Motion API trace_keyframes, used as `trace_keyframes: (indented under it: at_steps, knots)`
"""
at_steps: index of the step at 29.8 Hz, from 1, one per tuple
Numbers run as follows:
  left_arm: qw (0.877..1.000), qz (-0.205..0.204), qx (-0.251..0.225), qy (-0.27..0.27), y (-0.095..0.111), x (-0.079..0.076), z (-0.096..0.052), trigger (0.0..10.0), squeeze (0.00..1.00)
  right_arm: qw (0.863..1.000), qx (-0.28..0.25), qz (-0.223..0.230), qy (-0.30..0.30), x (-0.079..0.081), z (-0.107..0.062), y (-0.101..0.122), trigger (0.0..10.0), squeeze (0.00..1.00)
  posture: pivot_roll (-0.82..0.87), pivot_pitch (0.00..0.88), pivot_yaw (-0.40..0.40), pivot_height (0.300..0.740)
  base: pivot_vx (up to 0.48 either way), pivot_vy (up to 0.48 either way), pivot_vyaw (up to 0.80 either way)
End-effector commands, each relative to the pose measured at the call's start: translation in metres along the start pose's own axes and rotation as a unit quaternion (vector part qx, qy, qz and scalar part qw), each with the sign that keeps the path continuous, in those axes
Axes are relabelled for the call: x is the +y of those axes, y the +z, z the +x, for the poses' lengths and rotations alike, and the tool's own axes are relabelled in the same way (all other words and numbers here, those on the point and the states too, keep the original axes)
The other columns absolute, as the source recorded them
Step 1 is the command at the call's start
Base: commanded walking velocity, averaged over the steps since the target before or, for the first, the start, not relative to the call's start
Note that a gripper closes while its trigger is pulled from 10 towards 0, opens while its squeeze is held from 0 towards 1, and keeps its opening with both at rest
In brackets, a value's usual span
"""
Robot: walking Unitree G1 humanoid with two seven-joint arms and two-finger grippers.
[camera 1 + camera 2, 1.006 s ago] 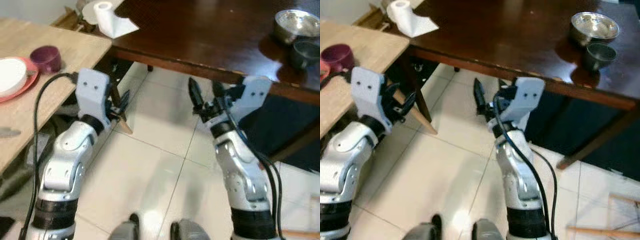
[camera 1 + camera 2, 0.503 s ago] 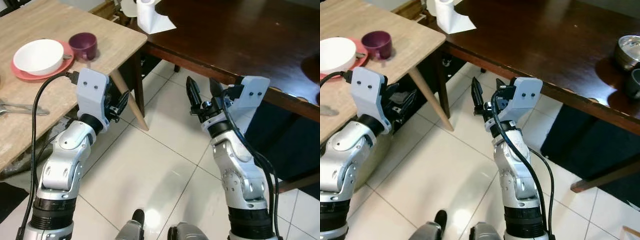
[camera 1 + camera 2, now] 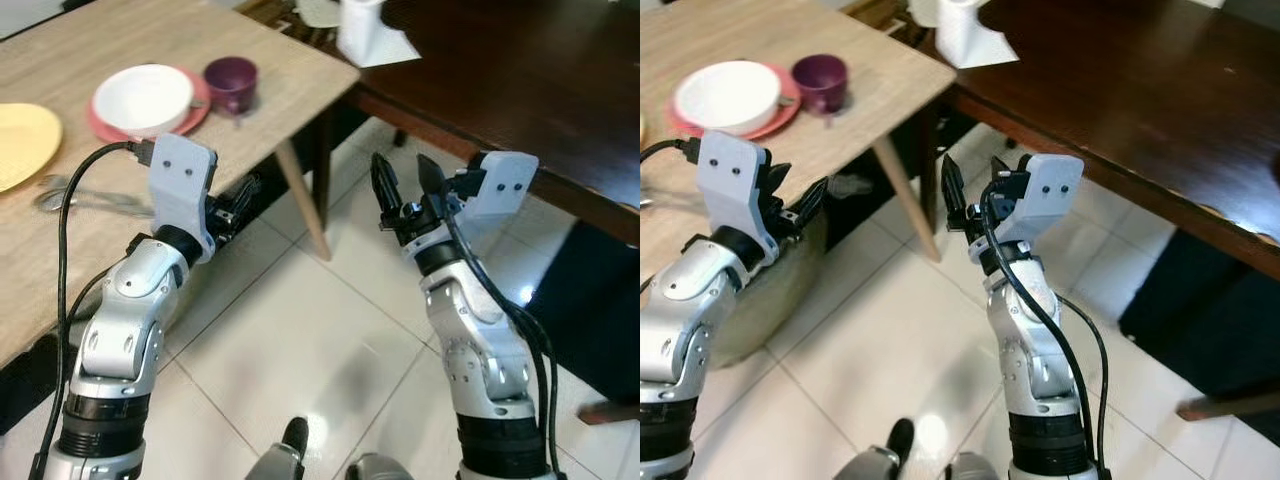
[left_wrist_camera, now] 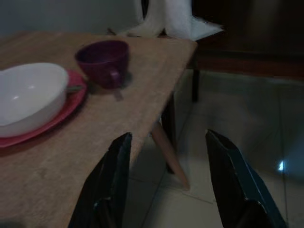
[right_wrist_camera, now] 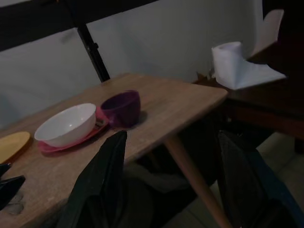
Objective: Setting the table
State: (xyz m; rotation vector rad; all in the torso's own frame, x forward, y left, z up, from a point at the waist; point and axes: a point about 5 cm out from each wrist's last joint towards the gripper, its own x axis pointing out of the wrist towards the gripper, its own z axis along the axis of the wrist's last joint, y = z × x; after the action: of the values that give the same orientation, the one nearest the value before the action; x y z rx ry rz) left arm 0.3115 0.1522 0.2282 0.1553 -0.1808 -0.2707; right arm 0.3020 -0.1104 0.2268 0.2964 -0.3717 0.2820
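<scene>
A white bowl [image 3: 143, 97] sits on a red plate [image 3: 196, 113] on the light wooden table [image 3: 290, 70] at my left. A purple cup [image 3: 232, 82] stands just beside them, and a yellow plate [image 3: 25, 130] lies further left. Metal cutlery [image 3: 75, 198] lies near the table's front edge. My left gripper [image 3: 238, 198] hangs open beside that edge, slightly above the tabletop's height, holding nothing. My right gripper [image 3: 405, 185] is open and empty over the tiled floor, between the two tables. In the left wrist view the bowl [image 4: 28, 95] and cup [image 4: 104, 59] lie ahead of the fingers [image 4: 111, 190].
A dark wooden table [image 3: 520, 70] fills the right side, with a white paper roll [image 3: 365, 20] at its near-left corner. The light table's slanted leg [image 3: 300, 200] stands between my arms. White floor tiles [image 3: 300, 340] lie below, and my feet show at the bottom.
The camera has swung left and nearer the light table, so the bowl, cup and yellow plate show more fully and the dark table's metal bowls have left view. Both arms keep their pose.
</scene>
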Motion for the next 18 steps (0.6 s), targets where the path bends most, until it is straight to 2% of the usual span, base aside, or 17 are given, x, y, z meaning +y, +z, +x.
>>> trace_keyframes:
  at_steps: [1, 18]
  knots:
    - [1.000, 0.003, 0.008, 0.007, -0.0041, 0.0046, -0.0029, 10.0, 0.00, 1.000, 0.003, 0.005, 0.009, 0.0045, -0.0003, -0.0021, 10.0, 0.00, -0.07, 0.120, 0.063, 0.740, 0.000, 0.000, 0.79]
    - [1.000, 0.003, 0.007, 0.009, -0.0039, 0.0045, -0.0021, 10.0, 0.00, 1.000, 0.003, 0.004, 0.008, 0.0037, -0.0001, -0.0022, 10.0, 0.00, -0.07, 0.123, 0.062, 0.740, 0.000, 0.000, 0.79]
